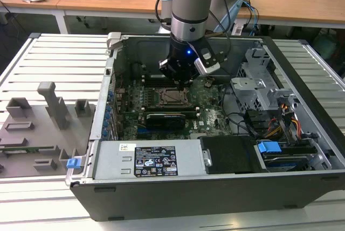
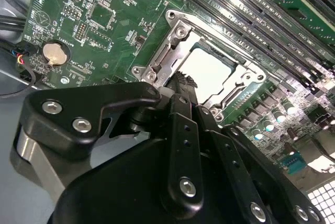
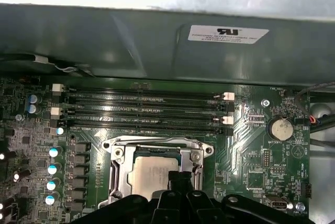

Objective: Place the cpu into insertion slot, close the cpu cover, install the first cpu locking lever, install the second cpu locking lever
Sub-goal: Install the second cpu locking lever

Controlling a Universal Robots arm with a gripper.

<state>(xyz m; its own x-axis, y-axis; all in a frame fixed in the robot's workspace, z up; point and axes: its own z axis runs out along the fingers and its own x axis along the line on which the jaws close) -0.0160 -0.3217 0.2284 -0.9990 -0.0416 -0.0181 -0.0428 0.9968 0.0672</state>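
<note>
The cpu (image 2: 209,72) lies flat in the insertion slot (image 1: 173,97) on the green board, its pale metal face showing in both wrist views (image 3: 149,174). The cpu cover (image 3: 152,144), a silver frame plate, lies down around the chip with its window over the face (image 2: 175,33). My gripper (image 1: 180,82) hangs just above the right part of the socket, black fingertips (image 2: 181,81) pressed together at the chip's edge, with nothing visible between them. Its fingers hide part of the chip and frame. I cannot make out how the locking levers stand.
Long black memory slots (image 3: 141,111) run beside the socket. A coin battery (image 3: 279,128) and capacitors (image 3: 52,169) flank it. The case wall (image 3: 157,41) rises behind. The drive cage (image 1: 259,80), cables (image 1: 280,123) and power supply (image 1: 145,161) fill the case; grey fixtures (image 1: 48,107) stand outside.
</note>
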